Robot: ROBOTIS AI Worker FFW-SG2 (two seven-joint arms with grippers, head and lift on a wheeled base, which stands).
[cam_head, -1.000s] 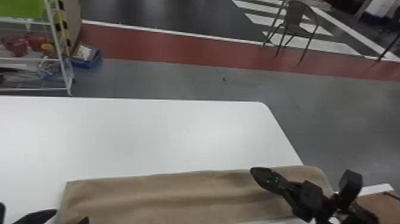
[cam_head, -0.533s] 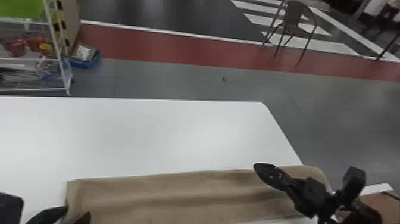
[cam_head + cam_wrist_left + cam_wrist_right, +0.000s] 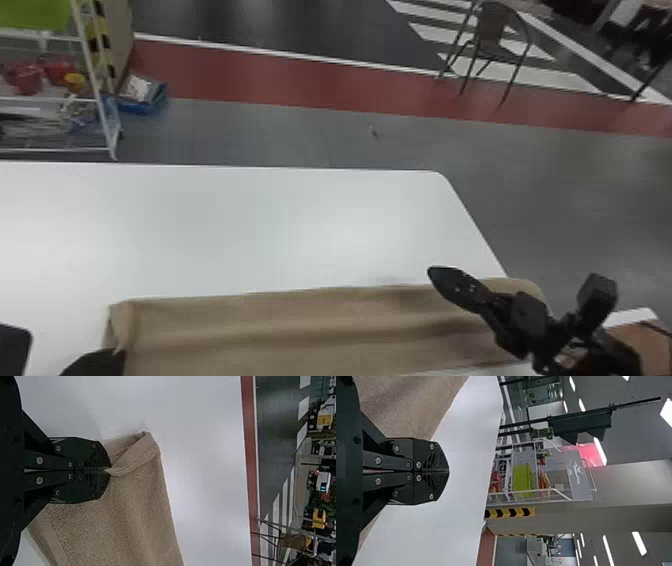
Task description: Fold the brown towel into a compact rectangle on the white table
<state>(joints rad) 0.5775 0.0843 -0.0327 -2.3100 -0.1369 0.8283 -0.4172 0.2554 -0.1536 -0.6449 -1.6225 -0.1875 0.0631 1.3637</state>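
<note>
Firstly, at the left, the left gripper (image 3: pixel 95 364) is at the bottom edge of the head view, beside the short end of the brown towel (image 3: pixel 300 320). It is cut off there, so its fingers are perhaps difficult to judge. The left wrist view makes it clearer: the left gripper (image 3: pixel 110 471) has its tips closed on the towel's hem, and next to them the cloth rises in a small open fold, a detail that the head view does not let me see.

The towel lies along the near side of the white table (image 3: pixel 225 225) as a long strip. Its long axis goes from left to right, slightly away from the robot towards the right, and its rounded right end reaches the table's right edge.

Further right, the right gripper (image 3: pixel 434 272) is above this end, pointing to the left and away. In the right wrist view its two fingers (image 3: pixel 440 461) are pressed together.
</note>
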